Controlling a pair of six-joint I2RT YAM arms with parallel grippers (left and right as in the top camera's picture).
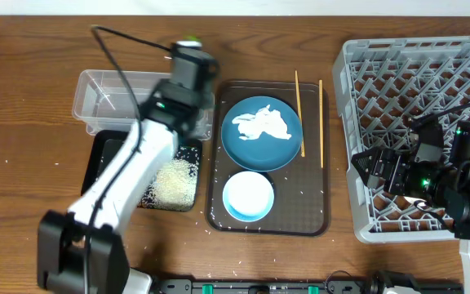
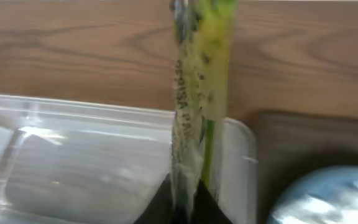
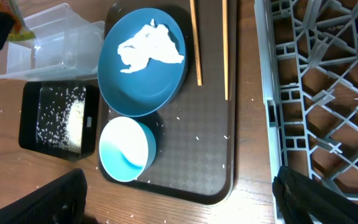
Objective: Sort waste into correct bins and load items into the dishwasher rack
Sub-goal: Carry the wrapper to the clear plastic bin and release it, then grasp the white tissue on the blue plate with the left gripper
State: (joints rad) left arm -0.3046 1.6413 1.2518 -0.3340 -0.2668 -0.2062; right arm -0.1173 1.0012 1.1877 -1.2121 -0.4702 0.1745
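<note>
My left gripper [image 1: 188, 64] [image 2: 185, 208] is shut on the yellow-green snack wrapper [image 2: 197, 93], holding it upright over the right end of the clear tub [image 1: 96, 102] [image 2: 73, 155]. The black tray [image 1: 108, 151] [image 3: 33, 115] holds loose rice [image 1: 174, 181]. The dark blue plate [image 1: 259, 153] [image 3: 135, 87] carries crumpled white tissue [image 1: 261, 124] [image 3: 151, 46]. The white bowl [image 1: 248, 196] [image 3: 126, 149] sits below it. Two chopsticks [image 1: 299, 110] [image 3: 195, 43] lie right of the plate. My right gripper [image 1: 371, 170] [image 3: 179, 199] is open and empty at the grey rack's [image 1: 423, 82] left edge. No cups show.
The plate, bowl and chopsticks sit on a dark brown serving tray [image 1: 300, 204] [image 3: 197, 155]. Stray rice grains lie on the tray and on the wooden table. The right arm covers part of the rack's floor. A black cable arcs over the tub.
</note>
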